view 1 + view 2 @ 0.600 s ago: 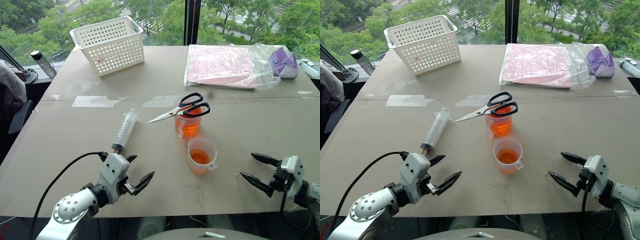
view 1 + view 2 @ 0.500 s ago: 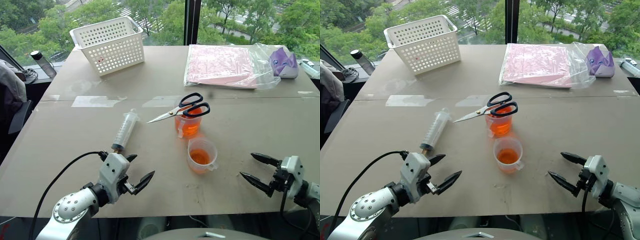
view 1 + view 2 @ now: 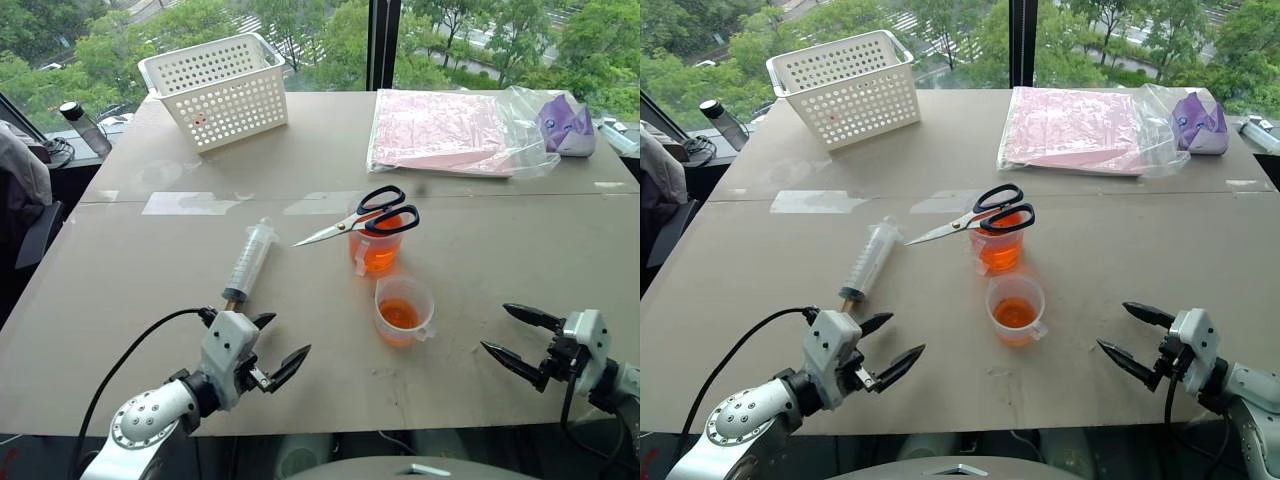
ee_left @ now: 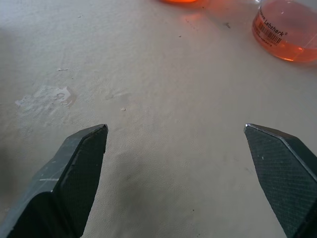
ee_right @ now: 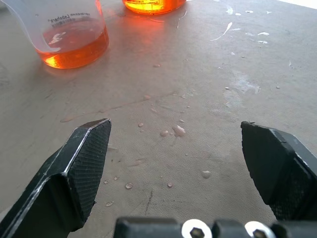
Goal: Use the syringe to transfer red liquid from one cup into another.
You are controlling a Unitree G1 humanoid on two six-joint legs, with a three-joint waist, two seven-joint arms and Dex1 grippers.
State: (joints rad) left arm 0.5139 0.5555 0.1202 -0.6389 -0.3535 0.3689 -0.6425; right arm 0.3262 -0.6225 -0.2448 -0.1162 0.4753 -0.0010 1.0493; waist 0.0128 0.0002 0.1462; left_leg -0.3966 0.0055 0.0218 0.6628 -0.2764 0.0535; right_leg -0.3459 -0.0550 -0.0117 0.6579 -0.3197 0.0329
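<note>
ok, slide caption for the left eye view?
Both tools, left and right, open over the table; syringe untouched beside two cups of red liquid.

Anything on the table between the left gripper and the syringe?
Nothing: in the left eye view, no gap shows between the open left gripper and the syringe, whose tip reaches the gripper's white housing.

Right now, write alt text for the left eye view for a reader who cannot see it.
A clear syringe lies on a tan table beside two cups of red liquid, scissors resting across the farther cup. The left gripper and right gripper hover open at the near edge, holding nothing.
</note>
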